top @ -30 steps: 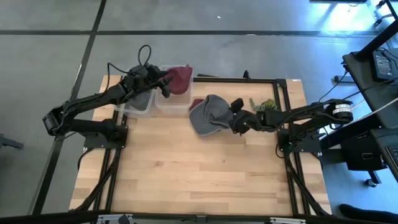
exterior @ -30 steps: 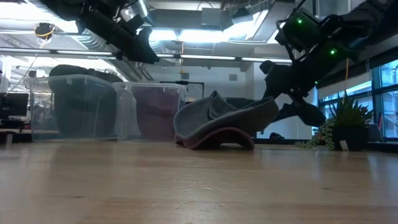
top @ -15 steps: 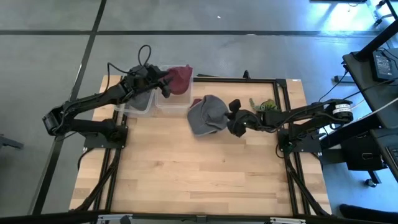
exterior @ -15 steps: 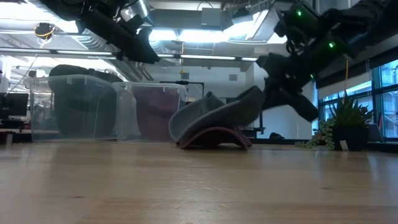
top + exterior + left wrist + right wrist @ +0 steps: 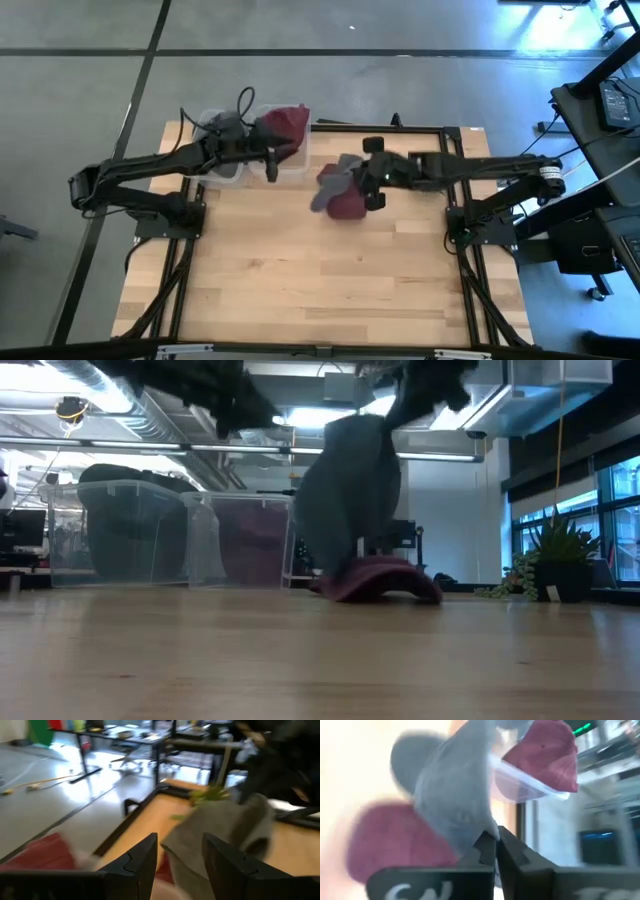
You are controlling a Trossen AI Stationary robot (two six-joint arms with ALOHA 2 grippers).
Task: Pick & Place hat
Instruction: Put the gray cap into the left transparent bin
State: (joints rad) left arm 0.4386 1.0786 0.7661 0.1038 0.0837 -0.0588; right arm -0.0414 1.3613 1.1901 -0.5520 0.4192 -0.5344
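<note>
A grey hat [image 5: 333,182] [image 5: 350,485] hangs from my right gripper [image 5: 362,178] [image 5: 493,845], which is shut on it above the table's far middle. Under it a maroon hat [image 5: 348,206] [image 5: 382,577] lies on the table by its brim. Another maroon hat [image 5: 285,123] sits in the right clear bin [image 5: 280,160]; the left bin [image 5: 130,530] holds something grey. My left gripper [image 5: 270,165] [image 5: 180,865] hovers open next to the bins, with nothing between its fingers, pointing toward the grey hat [image 5: 225,825]. My right gripper pinches an edge of the grey hat [image 5: 479,831] between its two fingers, which come slanting down from the table's right. The hat hangs slack below the fingers. Its lower end [image 5: 335,555] is close above the maroon hat; I cannot tell whether they touch.
Two clear bins [image 5: 200,535] stand side by side at the table's far left. A small green plant [image 5: 555,560] stands at the far right. The near half of the wooden table [image 5: 320,290] is bare.
My right gripper has shut on the grey hat's edge and risen steeply, moving a little toward the far left. The grey hat has been lifted off the maroon hat, which stays on the table, and now hangs upright. My left gripper has swung a little toward the near edge.
</note>
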